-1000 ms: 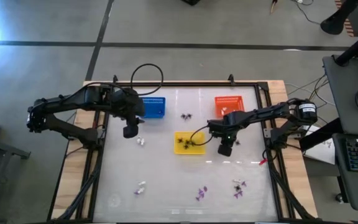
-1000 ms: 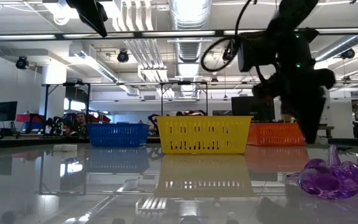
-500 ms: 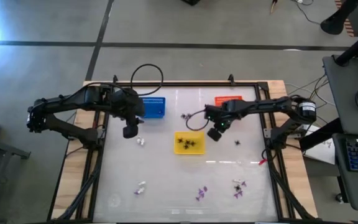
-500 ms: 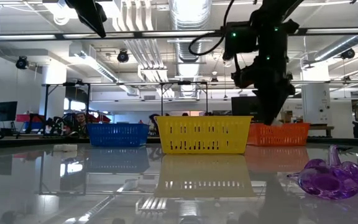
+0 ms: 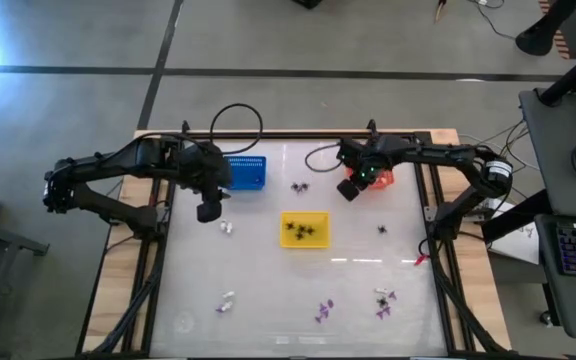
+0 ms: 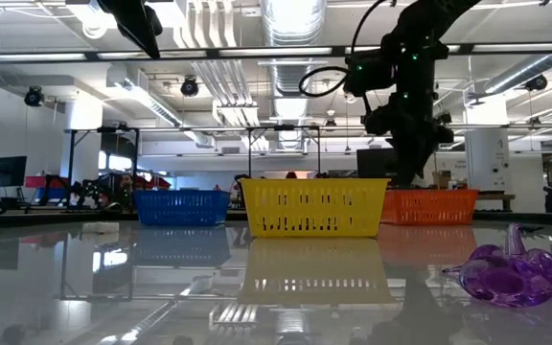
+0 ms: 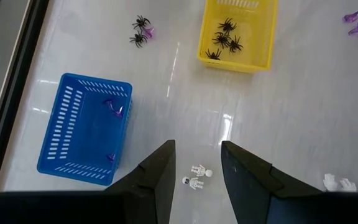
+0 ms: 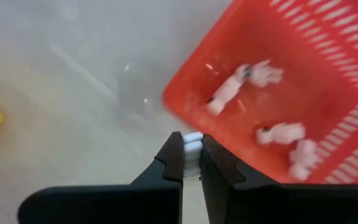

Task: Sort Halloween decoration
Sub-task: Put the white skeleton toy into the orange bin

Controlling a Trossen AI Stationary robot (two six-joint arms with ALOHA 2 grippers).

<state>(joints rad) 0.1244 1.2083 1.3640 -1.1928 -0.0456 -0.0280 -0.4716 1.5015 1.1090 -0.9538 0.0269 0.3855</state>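
Tiny trinkets lie scattered on the glossy white table: black spiders (image 5: 299, 187), purple ones (image 5: 323, 310) and white ones (image 5: 227, 299). My right gripper (image 8: 192, 140) hovers by the near left corner of the orange basket (image 8: 328, 74), shut on a small white trinket. More white trinkets (image 8: 253, 78) lie inside that basket. My left gripper (image 7: 197, 146) hangs open above a white skeleton trinket (image 7: 196, 176), beside the blue basket (image 7: 82, 134). The yellow basket (image 5: 305, 229) holds black spiders (image 7: 225, 37). My right gripper pinches a small white trinket (image 8: 192, 148) between its two fingers, which point down at the table. Only a strip of white shows between the fingertips. It is held clear of the table, just outside the orange basket's rim.
The blue basket has two purple trinkets (image 7: 112, 107) inside. A black spider (image 5: 382, 229) lies right of the yellow basket. Purple and white pieces (image 5: 383, 300) sit near the table's near edge; one purple piece (image 6: 508, 271) looms large in the low view. A black frame rims the table.
My right gripper has travelled from the right side of the yellow basket toward the table's far edge, stopping at the orange basket's near left corner, with its fingers staying shut. My left gripper has kept still.
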